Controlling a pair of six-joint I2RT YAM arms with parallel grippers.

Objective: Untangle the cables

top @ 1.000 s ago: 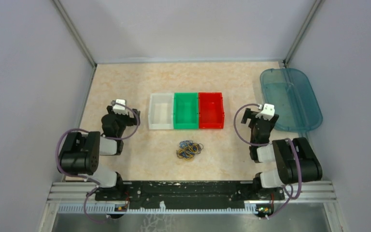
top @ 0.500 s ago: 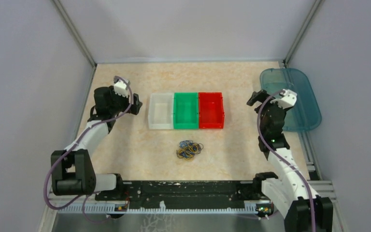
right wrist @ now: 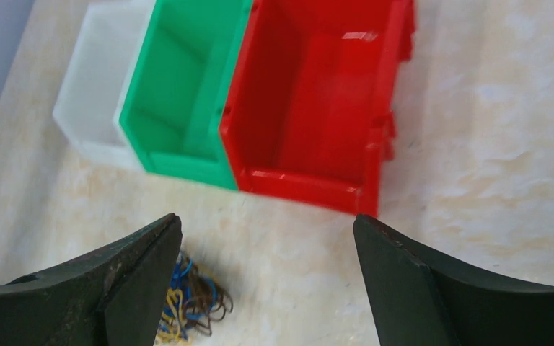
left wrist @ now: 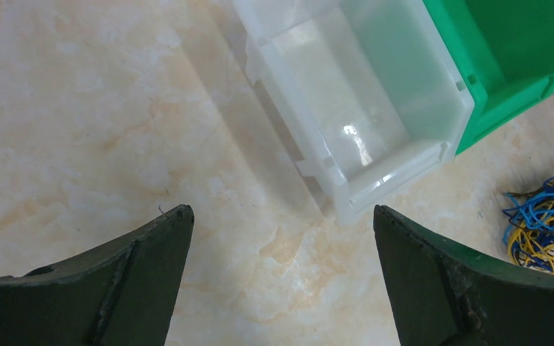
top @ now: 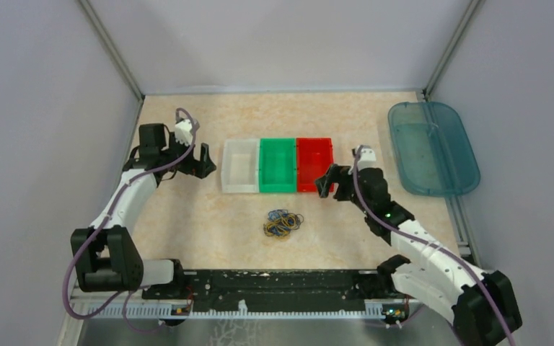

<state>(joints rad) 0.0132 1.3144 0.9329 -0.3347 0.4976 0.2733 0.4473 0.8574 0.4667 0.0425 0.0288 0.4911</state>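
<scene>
The cables are a small tangle of thin blue, yellow and dark brown wires lying on the beige table in front of the bins. They also show at the right edge of the left wrist view and low left in the right wrist view. My left gripper is open and empty, above the table just left of the white bin. My right gripper is open and empty, near the red bin's front right corner, up and right of the cables.
Three bins stand side by side behind the cables: white, green, red. A translucent blue tray lies at the back right. Grey walls enclose the table on three sides.
Both arms have unfolded from near their bases. The left gripper moved to the white bin's left side. The right gripper swung from near the blue tray inward towards the red bin. The cables have not moved.
</scene>
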